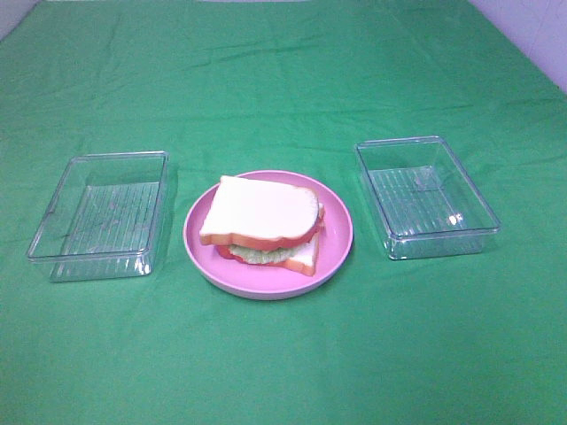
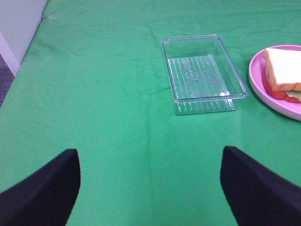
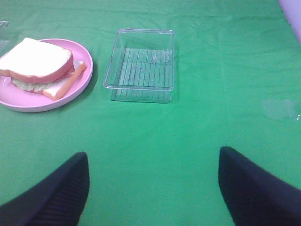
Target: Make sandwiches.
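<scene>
The sandwich [image 1: 264, 224] sat assembled on the plate [image 1: 337, 250] mid-counter, between two trays [image 1: 99, 215] [image 1: 426, 196]. The left gripper [image 2: 149, 186] and right gripper [image 3: 153, 186] hovered wide open, holding nothing.

No text, label, brand, number or sign can be read in any of the views.
</scene>
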